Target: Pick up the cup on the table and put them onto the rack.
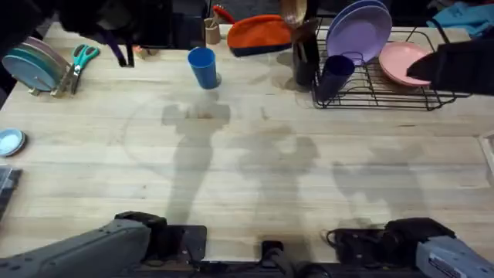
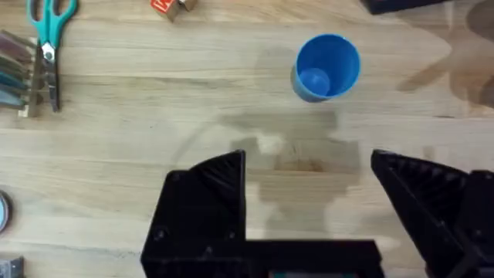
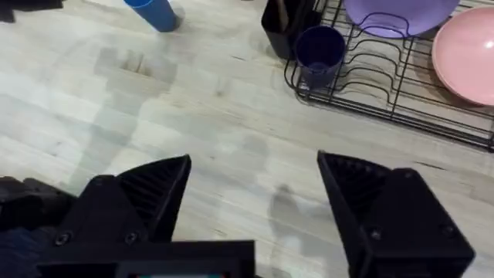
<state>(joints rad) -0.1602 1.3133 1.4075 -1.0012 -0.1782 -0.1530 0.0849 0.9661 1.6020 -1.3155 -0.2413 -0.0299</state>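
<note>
My left gripper and right gripper hover with jaws wide; the bright blue cup stands on the table ahead of mine (the navy cup sits in the rack).

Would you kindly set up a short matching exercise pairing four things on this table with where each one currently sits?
Things:
1. bright blue cup
2. dark navy cup
3. pink plate
4. scissors

Places:
A. beside the small stand of pastel plates, far left
B. upright on the bare table, away from the rack
C. in the rack, right of the purple plate
D. at the rack's left front corner

Pairs: 1-B, 2-D, 3-C, 4-A
</note>
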